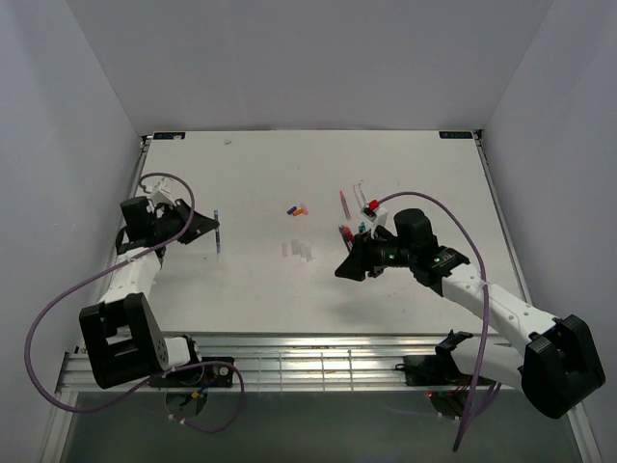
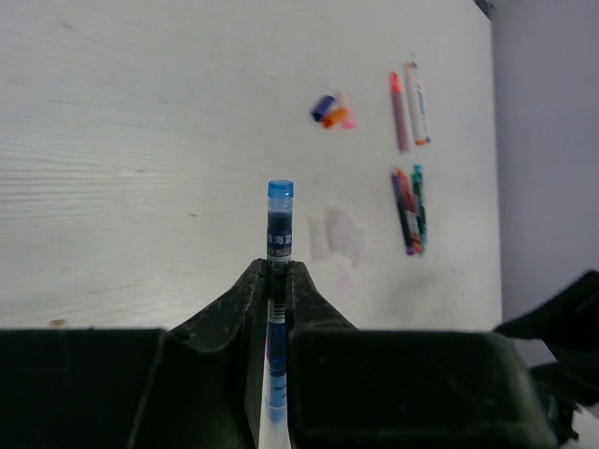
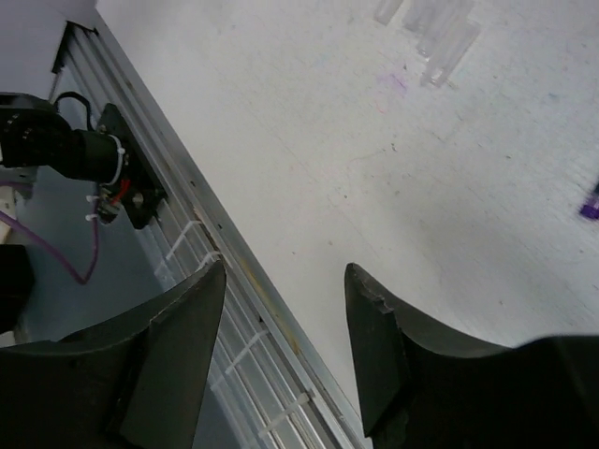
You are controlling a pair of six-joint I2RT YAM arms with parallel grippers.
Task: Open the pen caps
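Left wrist view gives the clearest read. The left gripper [image 2: 278, 281] is pinched tight on a blue pen [image 2: 279, 245], whose barrel runs up between the fingers and pokes out past them. The pen ends in a blue cap [image 2: 280, 190] that looks to be on. In the top view the held pen [image 1: 219, 234] is at the left side of the table [image 1: 405, 164]; it is lifted clear of the surface.

The right gripper [image 3: 285, 309] has its jaws apart with nothing between them. It hangs over the near-right part of the table, well apart from the held pen.

A few coloured caps [image 2: 330, 108] lie loose near the middle, with pale translucent caps [image 2: 337, 234] a little nearer. The other pens [image 2: 409, 210] lie in small groups to the right.

The step in hand seems to be passing this pen to the right gripper. To do it well, the right gripper should come across and line up with the pen's axis. It should close on the pen's free end and then hold it while the left lets go. A sideways tug would likely bend so thin a pen or slide it through the fingers.
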